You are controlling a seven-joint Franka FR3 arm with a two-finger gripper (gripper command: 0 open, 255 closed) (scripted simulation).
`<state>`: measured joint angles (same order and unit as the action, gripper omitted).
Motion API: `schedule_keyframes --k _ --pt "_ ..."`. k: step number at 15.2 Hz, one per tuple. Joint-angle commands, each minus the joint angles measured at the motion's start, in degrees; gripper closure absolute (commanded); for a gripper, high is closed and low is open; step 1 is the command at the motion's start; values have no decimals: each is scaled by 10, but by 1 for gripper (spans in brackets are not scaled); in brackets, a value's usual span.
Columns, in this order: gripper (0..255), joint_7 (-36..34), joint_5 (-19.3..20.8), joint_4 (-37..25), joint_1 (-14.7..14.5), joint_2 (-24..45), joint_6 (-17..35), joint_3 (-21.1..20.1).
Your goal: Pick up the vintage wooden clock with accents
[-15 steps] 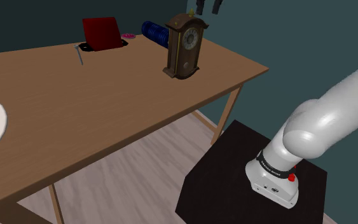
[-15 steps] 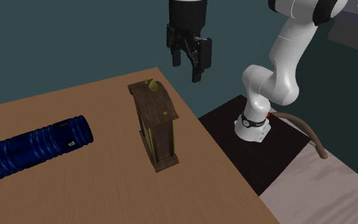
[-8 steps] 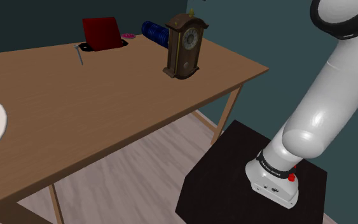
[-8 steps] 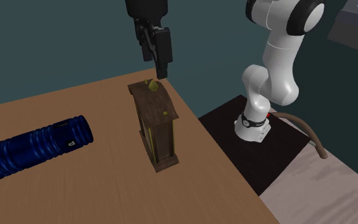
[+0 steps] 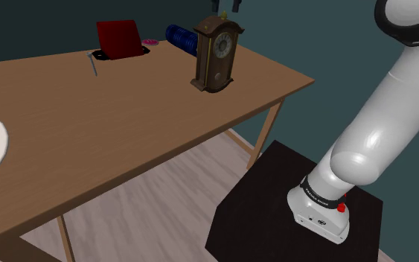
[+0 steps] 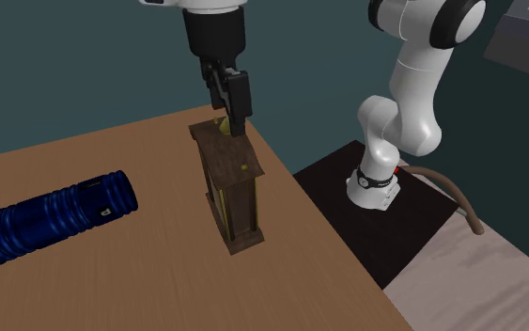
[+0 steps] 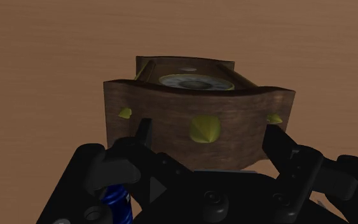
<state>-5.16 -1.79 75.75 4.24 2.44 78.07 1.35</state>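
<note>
Gripper (image 6: 235, 122) — just above clock (image 6: 232, 188) top | fingers (image 7: 144, 130) apart, over its crown, unclamped | likely next — close, lift off counter (image 6: 112, 273)

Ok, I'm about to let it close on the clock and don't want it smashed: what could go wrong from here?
The clock is tall and narrow and stands near the table edge; an off-centre finger could tip it over. The open gripper is still above its curved top, where a hold may slip. The gold spike could hit the gripper's base if it goes lower.
</note>
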Motion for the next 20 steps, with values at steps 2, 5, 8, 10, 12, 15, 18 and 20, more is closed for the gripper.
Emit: schedule_keyframes --k 2,5,8,10,12,15,18,20 --pt "255 0 0 5 0 -2 3 0" --pt "255 0 0 5 0 -2 3 0" --pt "255 0 0 5 0 -2 3 0" --pt "255 0 0 6 0 -2 4 0" --pt "255 0 0 -24 0 8 -15 0" --pt "255 0 -1 -73 1 26 -47 1" --pt "255 -1 -2 -130 1 49 -81 1" --pt "255 -2 -3 -174 2 67 -107 1"
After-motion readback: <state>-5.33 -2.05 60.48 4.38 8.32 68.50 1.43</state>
